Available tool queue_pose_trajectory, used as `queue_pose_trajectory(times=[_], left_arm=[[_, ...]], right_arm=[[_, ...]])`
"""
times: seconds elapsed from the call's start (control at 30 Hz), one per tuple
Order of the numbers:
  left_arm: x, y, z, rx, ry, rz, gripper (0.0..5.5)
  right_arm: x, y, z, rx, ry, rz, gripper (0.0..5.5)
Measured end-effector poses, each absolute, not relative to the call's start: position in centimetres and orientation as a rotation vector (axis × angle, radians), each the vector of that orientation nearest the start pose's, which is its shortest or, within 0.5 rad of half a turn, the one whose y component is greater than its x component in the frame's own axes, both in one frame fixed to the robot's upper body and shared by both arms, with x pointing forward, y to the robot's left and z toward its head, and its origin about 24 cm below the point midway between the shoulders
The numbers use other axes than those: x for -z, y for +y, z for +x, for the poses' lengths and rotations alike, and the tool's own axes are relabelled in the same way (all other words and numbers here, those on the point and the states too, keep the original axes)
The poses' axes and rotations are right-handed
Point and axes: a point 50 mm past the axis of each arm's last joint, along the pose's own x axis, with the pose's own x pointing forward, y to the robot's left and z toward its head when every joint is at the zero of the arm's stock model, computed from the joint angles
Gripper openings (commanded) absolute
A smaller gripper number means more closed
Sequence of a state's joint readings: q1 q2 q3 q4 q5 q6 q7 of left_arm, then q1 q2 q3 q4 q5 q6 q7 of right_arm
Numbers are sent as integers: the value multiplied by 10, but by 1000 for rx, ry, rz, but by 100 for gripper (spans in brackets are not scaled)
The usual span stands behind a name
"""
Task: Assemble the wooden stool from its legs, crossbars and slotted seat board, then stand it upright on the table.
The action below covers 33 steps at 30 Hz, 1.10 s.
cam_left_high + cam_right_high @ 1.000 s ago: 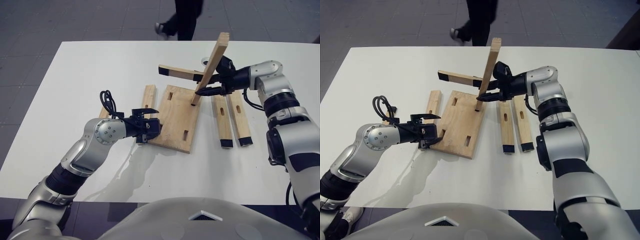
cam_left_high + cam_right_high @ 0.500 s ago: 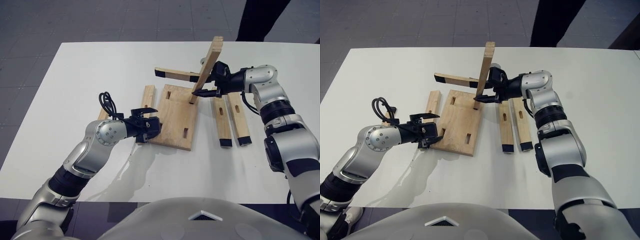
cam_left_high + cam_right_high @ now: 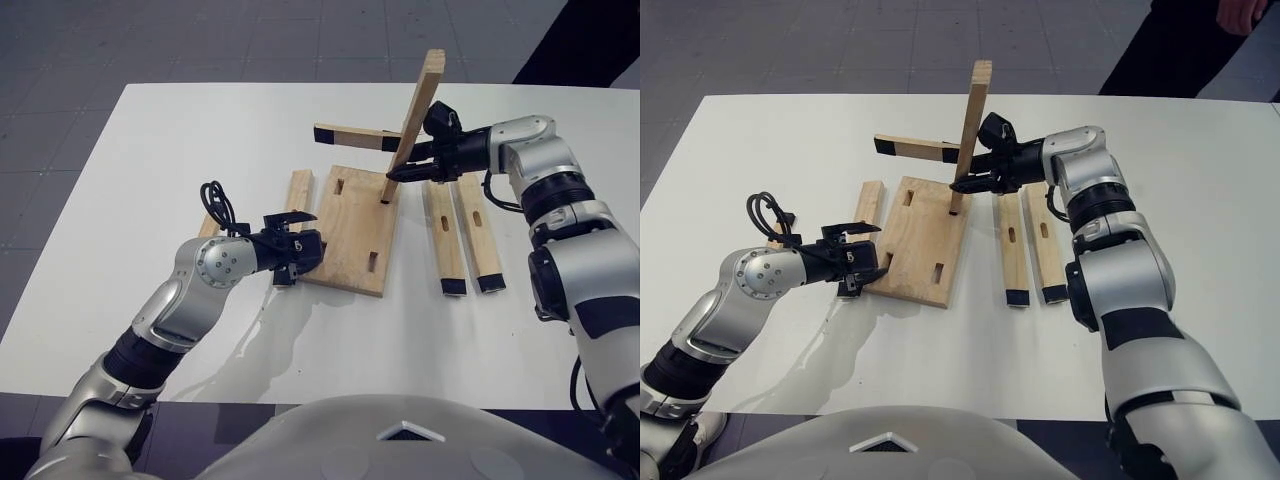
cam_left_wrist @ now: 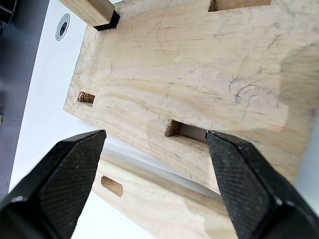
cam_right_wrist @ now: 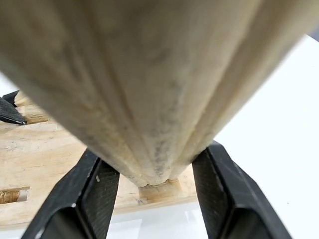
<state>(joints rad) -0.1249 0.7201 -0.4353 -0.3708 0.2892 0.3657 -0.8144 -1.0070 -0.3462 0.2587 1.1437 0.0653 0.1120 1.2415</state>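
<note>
one slotted seat board (image 3: 355,235) lies flat on the white table (image 3: 180,130), with four loose wooden pieces around it: two slotted, black-tipped legs (image 3: 443,240) side by side just to its right, one black-tipped piece (image 3: 350,137) behind it and one bar (image 3: 298,188) along its left edge. a fifth piece, a leg (image 3: 418,115), stands tilted, clamped low down by the right gripper (image 3: 398,172), its foot at the board's far-right slot; three other slots show. the left gripper (image 3: 300,250) has its fingers spread astride the board's near-left corner.
</note>
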Motion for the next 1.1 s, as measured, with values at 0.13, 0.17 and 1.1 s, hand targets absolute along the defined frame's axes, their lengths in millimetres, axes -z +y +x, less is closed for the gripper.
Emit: queue_pose_trajectory(times=[0.13,0.17,1.1], left_arm=[[-72,147,226,1053,346,987,373],[-72,147,226,1051,347,986,373],[-71,147,228,1052,347,986,373]], right_arm=[[-93,-145,368,-1231,514,-261,207],[-92,-145,368,-1233,508,-265,207],[-86,-160,362,-1151,480,-32,207]])
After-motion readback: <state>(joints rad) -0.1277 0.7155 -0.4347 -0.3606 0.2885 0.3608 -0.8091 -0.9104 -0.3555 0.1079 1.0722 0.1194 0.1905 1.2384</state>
